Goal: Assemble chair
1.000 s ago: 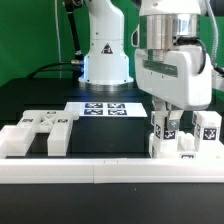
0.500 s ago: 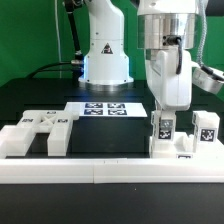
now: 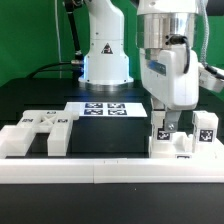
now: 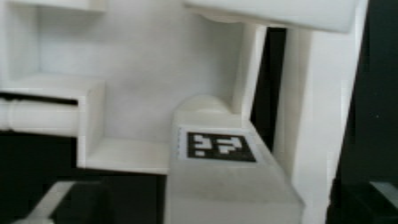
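White chair parts with square tags stand at the exterior view's right, by the front rail: a low block (image 3: 178,150), a tagged cube (image 3: 207,128) and an upright tagged piece (image 3: 166,130). My gripper (image 3: 166,124) hangs straight down over that upright piece, open, with a finger on each side of it. In the wrist view the tagged white piece (image 4: 222,150) fills the picture and runs down between the fingers of the gripper (image 4: 214,212). More chair parts (image 3: 45,135), notched bars and a slab, lie at the exterior view's left.
The marker board (image 3: 105,108) lies flat at mid-table in front of the arm's base (image 3: 105,60). A long plain white rail (image 3: 100,172) runs along the front edge. Black table shows between the two groups of parts.
The hand has turned about its vertical axis over the upright piece. The fingers, close together before, now stand apart on either side of it.
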Tool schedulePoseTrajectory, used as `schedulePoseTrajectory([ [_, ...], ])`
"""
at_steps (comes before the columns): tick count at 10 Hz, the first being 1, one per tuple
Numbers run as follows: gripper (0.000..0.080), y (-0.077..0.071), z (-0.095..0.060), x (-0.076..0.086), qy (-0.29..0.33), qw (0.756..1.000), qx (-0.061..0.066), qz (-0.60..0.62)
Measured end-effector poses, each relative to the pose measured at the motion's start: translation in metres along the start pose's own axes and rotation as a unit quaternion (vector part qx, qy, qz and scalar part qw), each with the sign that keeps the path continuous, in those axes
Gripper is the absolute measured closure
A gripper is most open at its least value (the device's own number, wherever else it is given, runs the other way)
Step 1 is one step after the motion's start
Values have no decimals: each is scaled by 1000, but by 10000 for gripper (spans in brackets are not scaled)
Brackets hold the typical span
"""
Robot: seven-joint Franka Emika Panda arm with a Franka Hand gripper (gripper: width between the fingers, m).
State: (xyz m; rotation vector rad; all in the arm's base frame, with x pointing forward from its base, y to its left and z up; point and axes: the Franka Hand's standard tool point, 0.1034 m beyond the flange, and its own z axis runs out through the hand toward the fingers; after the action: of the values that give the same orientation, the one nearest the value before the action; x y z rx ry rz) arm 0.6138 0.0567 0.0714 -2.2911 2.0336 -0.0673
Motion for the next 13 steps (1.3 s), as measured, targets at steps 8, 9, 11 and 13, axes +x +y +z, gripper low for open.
schedulePoseTrajectory([
  [8, 150, 0, -4, 6, -1, 914, -2, -406],
  [9, 150, 0, -4, 8, -1, 895, -2, -447],
  [11, 150, 0, -3, 9, 0, 865, -2, -502],
  [13, 150, 1, -2, 11, 2, 833, -6, -553],
])
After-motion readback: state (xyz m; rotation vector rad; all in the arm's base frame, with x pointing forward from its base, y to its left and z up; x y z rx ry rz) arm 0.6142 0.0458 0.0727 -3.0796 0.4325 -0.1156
